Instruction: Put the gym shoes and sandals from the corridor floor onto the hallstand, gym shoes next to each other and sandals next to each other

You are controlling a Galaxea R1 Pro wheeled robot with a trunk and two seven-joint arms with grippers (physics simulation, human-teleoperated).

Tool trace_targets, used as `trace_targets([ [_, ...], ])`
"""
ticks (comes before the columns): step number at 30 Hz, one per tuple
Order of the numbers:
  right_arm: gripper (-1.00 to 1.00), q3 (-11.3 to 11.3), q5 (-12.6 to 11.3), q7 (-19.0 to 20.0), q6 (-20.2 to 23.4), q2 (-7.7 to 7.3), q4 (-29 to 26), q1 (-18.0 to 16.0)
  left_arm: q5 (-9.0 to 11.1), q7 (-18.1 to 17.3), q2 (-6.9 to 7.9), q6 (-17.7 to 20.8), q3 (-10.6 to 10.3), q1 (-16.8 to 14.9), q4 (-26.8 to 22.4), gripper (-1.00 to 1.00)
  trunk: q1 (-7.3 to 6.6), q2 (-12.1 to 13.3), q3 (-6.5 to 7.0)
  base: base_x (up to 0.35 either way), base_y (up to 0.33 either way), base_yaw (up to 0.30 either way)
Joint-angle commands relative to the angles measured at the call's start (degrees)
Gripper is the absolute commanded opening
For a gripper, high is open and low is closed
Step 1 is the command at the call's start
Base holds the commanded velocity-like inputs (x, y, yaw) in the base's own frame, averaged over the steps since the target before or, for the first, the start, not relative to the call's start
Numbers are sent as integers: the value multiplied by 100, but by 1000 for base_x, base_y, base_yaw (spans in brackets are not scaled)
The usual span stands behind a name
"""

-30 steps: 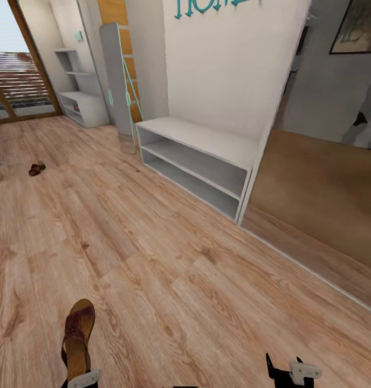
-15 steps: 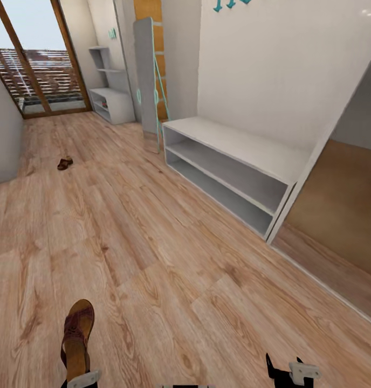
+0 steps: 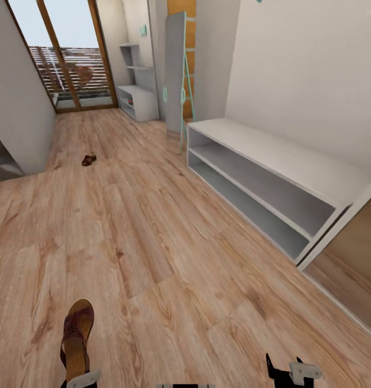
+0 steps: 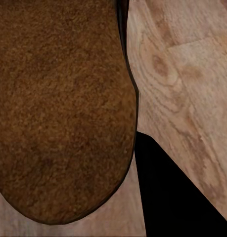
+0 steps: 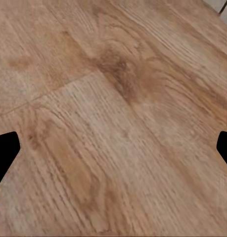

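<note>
Head view: left gripper (image 3: pixel 77 380) cut off at frame edge, clamped on a sandal (image 3: pixel 77 338) w/ toe pointing away; right gripper (image 3: pixel 285 371) also cropped, holds nothing. 2nd sandal (image 3: pixel 89 159) lies far down the floor (image 3: pixel 153 242), well short of the glass door (image 3: pixel 72 70); too small for detail. Rack (image 3: pixel 272 178) at right, shelves bare. Left wrist: sandal sole (image 4: pixel 59 108) close-up, black finger showing at lower right. Right wrist: dark fingertips (image 5: pixel 4 148) spread wide over planks.

The right gripper (image 3: pixel 282 368) has black fingers (image 3: pixel 270 366) with a light-grey bracket; the left gripper (image 3: pixel 77 380) shows a similar grey bracket.
</note>
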Motion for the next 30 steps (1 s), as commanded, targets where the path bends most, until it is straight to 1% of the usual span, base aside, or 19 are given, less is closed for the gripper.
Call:
trace_targets([
  [1, 100, -14, -10, 12, -16, 0, 4, -1, 0, 16, 1, -13, -6, -4, 5, -100, 2, -1, -8, 338, 0, 257],
  [8, 100, -14, -10, 12, -16, 0, 3, -1, 3, 8, 2, -13, -6, -5, 5, -100, 2, -1, -35, 338, 13, 258],
  [30, 100, -14, -10, 12, -16, 0, 2, -1, 0, 7, 2, -18, -6, -5, 1, -100, 2, -1, -114, 338, 62, 261],
])
